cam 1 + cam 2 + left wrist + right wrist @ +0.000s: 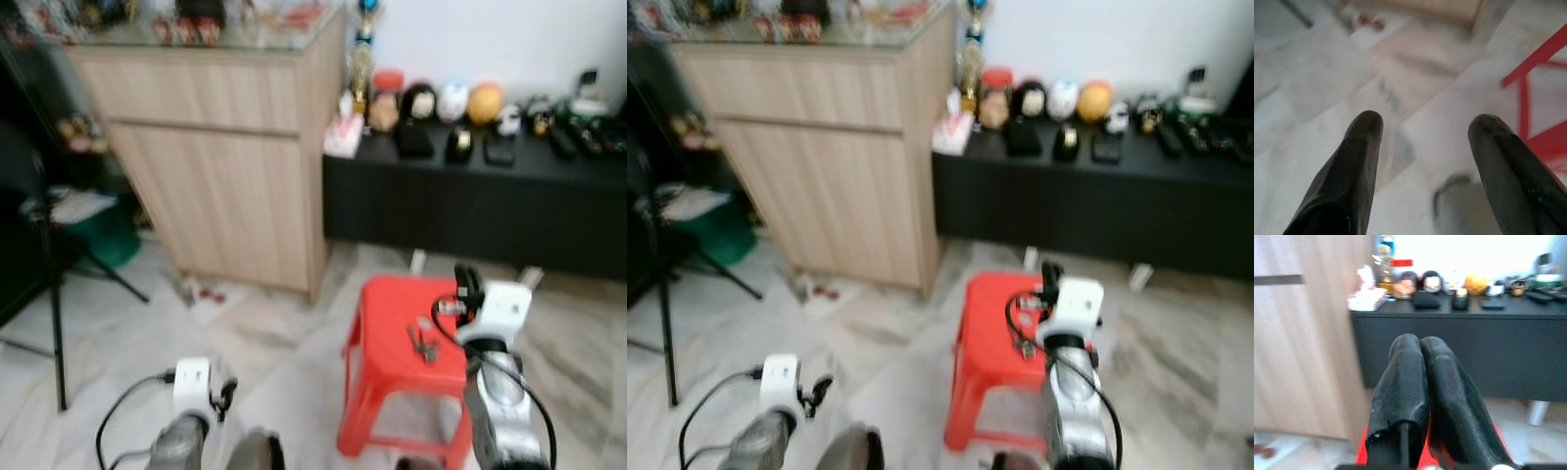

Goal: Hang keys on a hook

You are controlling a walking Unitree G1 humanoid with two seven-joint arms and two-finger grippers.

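Observation:
A small bunch of keys [423,343] lies on the top of a red plastic stool [392,323]. My right gripper [465,284] is raised over the stool's far right side, beside and above the keys. In the right wrist view its two black fingers [1405,362] are pressed together with nothing between them, pointing towards the black sideboard. Low on the left, my left gripper [1425,122] hangs over the marble floor, open and empty, with the stool's red legs [1537,98] off to one side.
A light wooden cabinet [225,166] stands at the back left. A low black sideboard [470,206] with several ornaments runs along the white wall behind the stool. A black tripod [49,294] stands at the far left on the marble floor [265,343].

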